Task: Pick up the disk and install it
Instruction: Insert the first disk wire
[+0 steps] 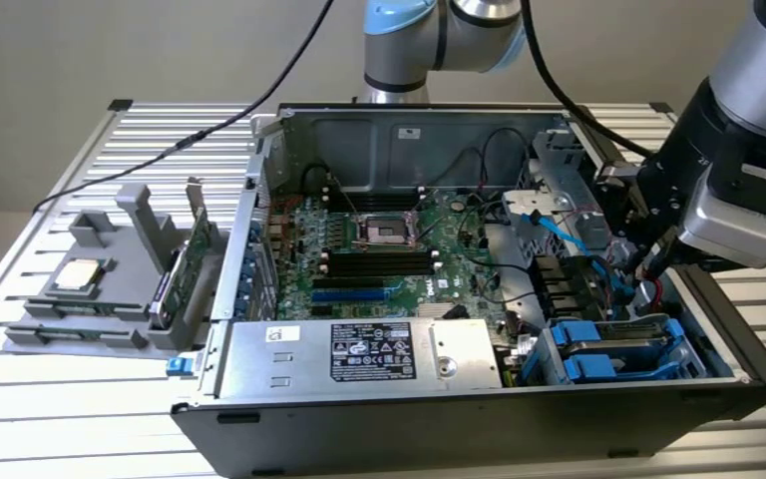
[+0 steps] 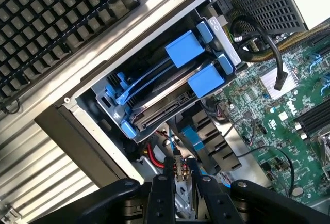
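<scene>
The disk (image 1: 618,342) stands on edge in the drive bay at the case's front corner on the exterior view's right, framed by its blue carrier. In the wrist view the disk (image 2: 164,101) sits in the same bay under two blue tabs (image 2: 183,48). My gripper (image 1: 649,267) hangs just behind the bay, low inside the case by its side wall. The gripper (image 2: 180,182) has its fingers (image 2: 160,193) close together on a small black cable plug (image 2: 178,170) with red and yellow wires, a short way from the disk's rear edge.
The open computer case (image 1: 490,419) holds a green motherboard (image 1: 370,249), a power supply (image 1: 356,354) at the front, and blue and black cables (image 1: 557,235) near my arm. On the exterior view's left a grey fixture (image 1: 104,289) carries a silver CPU chip (image 1: 80,274) and an upright green card (image 1: 184,269).
</scene>
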Controlling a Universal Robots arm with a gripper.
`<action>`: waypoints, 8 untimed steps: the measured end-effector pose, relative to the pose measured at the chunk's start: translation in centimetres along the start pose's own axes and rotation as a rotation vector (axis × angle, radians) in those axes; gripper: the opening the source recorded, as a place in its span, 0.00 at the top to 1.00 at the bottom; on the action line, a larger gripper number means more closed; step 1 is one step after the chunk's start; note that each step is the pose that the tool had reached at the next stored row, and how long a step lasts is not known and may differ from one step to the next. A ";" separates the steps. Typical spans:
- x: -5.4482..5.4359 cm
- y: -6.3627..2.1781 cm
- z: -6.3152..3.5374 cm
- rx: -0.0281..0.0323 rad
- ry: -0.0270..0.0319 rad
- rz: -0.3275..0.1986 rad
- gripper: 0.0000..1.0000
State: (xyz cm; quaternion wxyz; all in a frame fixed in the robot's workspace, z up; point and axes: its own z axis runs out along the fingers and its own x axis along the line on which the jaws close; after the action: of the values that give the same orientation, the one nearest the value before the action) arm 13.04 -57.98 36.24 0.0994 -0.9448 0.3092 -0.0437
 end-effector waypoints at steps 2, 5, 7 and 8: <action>0.1 -0.07 0.03 -0.0002 -0.0009 -0.001 0.76; 0.2 -0.18 0.06 -0.0006 -0.0019 -0.003 0.76; 0.3 -0.20 0.06 -0.0020 -0.0041 -0.005 0.76; 0.3 -0.21 0.07 -0.0036 -0.0065 -0.005 0.76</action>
State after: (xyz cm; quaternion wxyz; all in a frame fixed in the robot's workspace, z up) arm 13.40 -57.97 36.23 0.0986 -0.9458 0.3067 -0.0403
